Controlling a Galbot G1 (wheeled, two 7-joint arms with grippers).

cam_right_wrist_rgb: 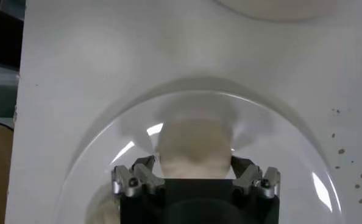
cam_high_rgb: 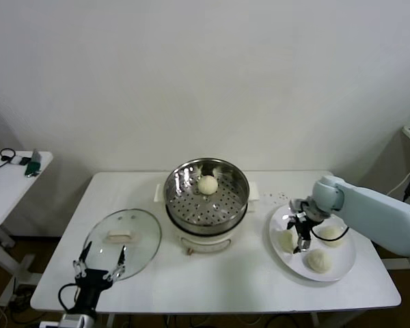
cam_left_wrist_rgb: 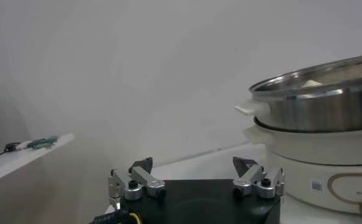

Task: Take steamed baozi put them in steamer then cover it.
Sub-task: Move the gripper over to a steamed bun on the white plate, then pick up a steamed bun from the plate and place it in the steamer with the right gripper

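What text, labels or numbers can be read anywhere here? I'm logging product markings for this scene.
None can be read.
Small square sticker on the cream pot base under the steamer: too small and blurred to read.
Rounded outline marking on the base front: no legible text.
Plate, baozi, glass lid, left gripper and right gripper: no visible text.

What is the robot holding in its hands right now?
Nothing yet. The right gripper is open, its fingers on either side of a steamed baozi on the plate, not closed on it. The left gripper is open and empty by the glass lid.
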